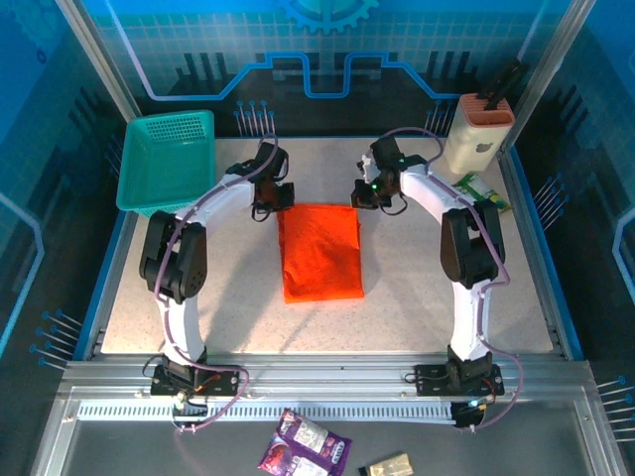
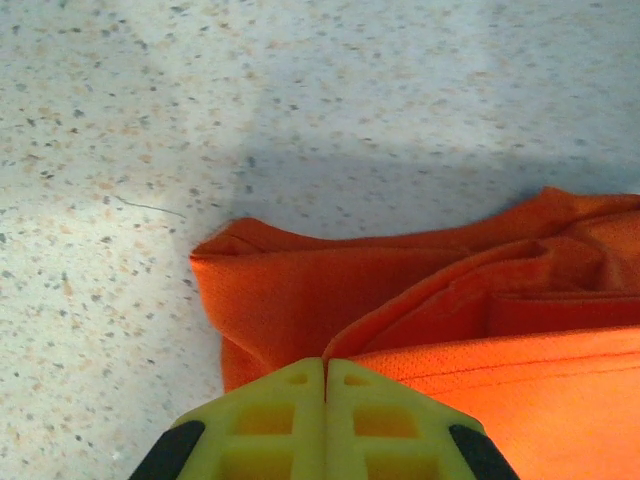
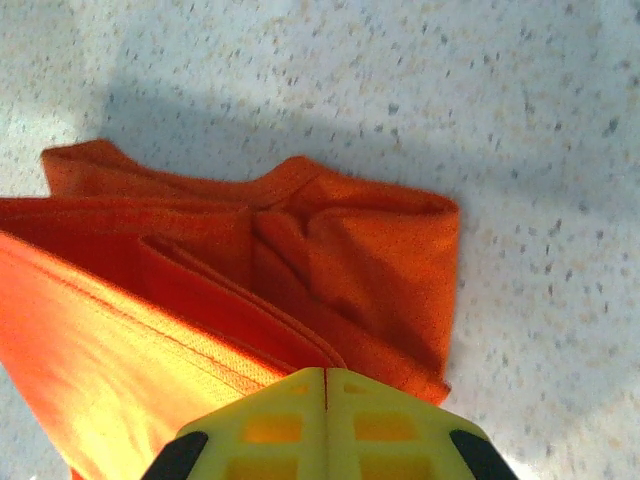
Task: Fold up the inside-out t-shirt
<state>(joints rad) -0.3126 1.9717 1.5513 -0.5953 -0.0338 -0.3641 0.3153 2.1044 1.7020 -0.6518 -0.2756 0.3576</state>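
The inside-out t-shirt [image 1: 319, 253] lies folded into an orange rectangle in the middle of the speckled table [image 1: 427, 288]. My left gripper [image 1: 270, 201] is at its far left corner and my right gripper [image 1: 368, 195] at its far right corner. In the left wrist view the yellow jaws of the left gripper [image 2: 325, 362] are pressed together, and an edge of the layered orange t-shirt [image 2: 290, 290] runs into their seam. The right gripper [image 3: 325, 372] is shut the same way, with a hem of the t-shirt [image 3: 380, 250] meeting its tips.
A teal plastic basket [image 1: 167, 159] stands at the back left. A beige holder [image 1: 478, 134] and a green packet [image 1: 483, 190] sit at the back right. Snack packets [image 1: 306, 444] lie below the arms' rail. Bare table surrounds the shirt.
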